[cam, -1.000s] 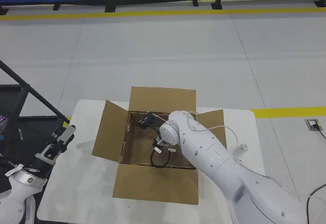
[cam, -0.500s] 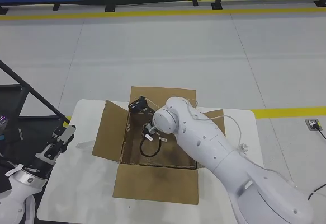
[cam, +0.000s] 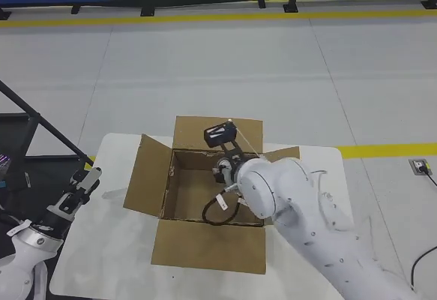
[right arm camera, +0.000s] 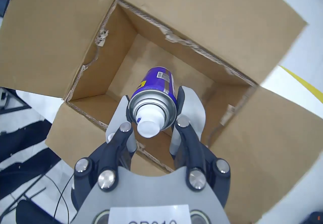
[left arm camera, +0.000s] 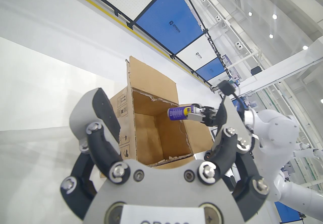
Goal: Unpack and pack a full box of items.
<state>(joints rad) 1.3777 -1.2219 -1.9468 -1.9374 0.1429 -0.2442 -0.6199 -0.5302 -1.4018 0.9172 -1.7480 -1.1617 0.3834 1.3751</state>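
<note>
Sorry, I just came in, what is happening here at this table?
The robot's right gripper is shut on a purple metal spray can with a white nozzle, holding it above the open brown cardboard box on the white table. The left gripper is open and holds nothing, off to the box's side above the table's edge.

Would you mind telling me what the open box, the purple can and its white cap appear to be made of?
The box looks like corrugated cardboard, matte brown: torn edges show fluting. The can seems metal: a shiny rolled rim rings its top, the body glossy purple. Its cap is probably plastic, smooth matte white.
</note>
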